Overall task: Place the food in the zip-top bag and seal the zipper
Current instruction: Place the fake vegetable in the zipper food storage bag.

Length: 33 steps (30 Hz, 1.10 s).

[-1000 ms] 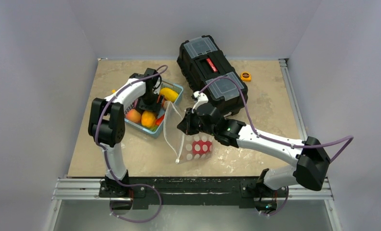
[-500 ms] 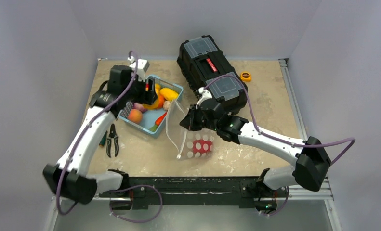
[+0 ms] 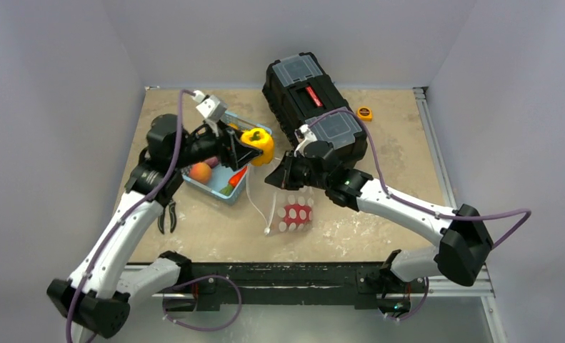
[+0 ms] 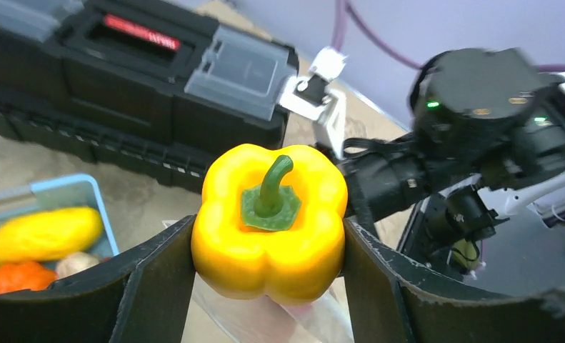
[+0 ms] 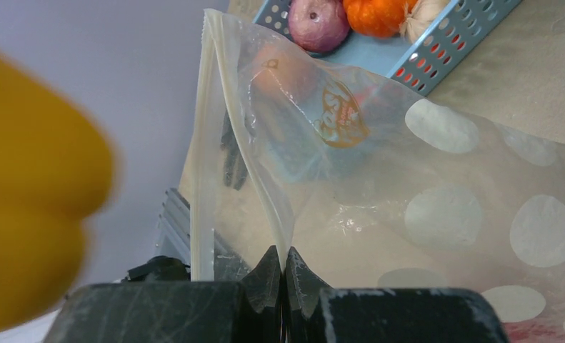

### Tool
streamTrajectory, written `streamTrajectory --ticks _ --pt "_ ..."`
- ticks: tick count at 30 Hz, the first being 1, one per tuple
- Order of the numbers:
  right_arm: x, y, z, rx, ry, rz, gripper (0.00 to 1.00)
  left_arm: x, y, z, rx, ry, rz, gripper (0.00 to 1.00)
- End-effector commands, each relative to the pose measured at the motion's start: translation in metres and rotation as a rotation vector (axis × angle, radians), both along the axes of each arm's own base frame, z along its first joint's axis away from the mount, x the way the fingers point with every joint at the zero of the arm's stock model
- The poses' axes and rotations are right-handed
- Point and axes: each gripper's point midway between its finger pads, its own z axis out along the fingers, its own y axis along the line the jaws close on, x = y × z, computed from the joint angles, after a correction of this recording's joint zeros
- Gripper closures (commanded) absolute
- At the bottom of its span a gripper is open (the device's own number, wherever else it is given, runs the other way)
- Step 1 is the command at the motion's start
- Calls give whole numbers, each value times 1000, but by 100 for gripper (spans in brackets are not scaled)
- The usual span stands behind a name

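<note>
My left gripper [image 3: 254, 148] is shut on a yellow toy bell pepper [image 3: 258, 143] and holds it in the air just above the bag's mouth; the pepper fills the left wrist view [image 4: 270, 221] between my fingers. My right gripper [image 3: 274, 177] is shut on one lip of the clear dotted zip-top bag [image 3: 285, 207], holding it open and lifted. In the right wrist view the white zipper strip [image 5: 202, 143] runs up from the pinched jaws and the bag [image 5: 436, 179] spreads to the right. More food, an orange fruit [image 3: 201, 171] and a red piece [image 3: 237, 176], lies in the blue basket.
The light-blue basket [image 3: 228, 196] stands left of the bag. A black toolbox [image 3: 311, 100] lies at the back, close behind my right wrist. A small orange tape measure [image 3: 364, 113] sits at its right. Pliers [image 3: 168, 213] lie left of the basket.
My left gripper has lifted the yellow pepper out of the basket and carried it right, up to the bag's mouth. My right gripper has raised the bag's lip a little.
</note>
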Motion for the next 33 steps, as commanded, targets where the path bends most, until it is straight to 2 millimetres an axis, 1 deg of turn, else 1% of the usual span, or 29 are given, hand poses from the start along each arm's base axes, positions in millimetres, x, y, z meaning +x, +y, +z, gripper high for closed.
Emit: streamTrajectory --ticks 1,3,7,8,14,16,20,22,23,25,26,31,33 --pt "3 -1 52 150 -72 -42 100 12 -15 -16 64 137 -25 87" --pt "3 -3 58 204 -68 -59 100 13 -15 -22 106 169 -31 88" --pt "5 -6 62 245 -57 -84 100 11 -20 -33 156 173 -59 86" --pt "6 -9 64 251 -63 -93 100 10 -19 -36 186 174 -58 85" --pt "8 -20 75 286 -90 -131 100 20 -5 -61 360 156 33 83" --pt "9 -22 76 288 -93 -137 100 20 -4 -64 387 162 34 82" --pt "10 -23 75 285 -93 -135 100 20 -1 -65 407 142 32 75" --pt "8 -21 74 287 -89 -118 100 19 -1 -65 409 136 31 66" --pt "7 -19 74 286 -87 -108 100 18 -2 -64 405 134 25 59" --pt "6 -16 73 286 -82 -94 100 15 -5 -62 390 131 8 40" --pt "6 -16 73 287 -81 -90 100 14 -6 -61 386 128 1 34" --pt "4 -12 69 284 -84 -63 100 11 -5 -57 376 94 7 8" --pt "4 -11 66 275 -83 -55 100 12 -1 -56 381 79 28 3"
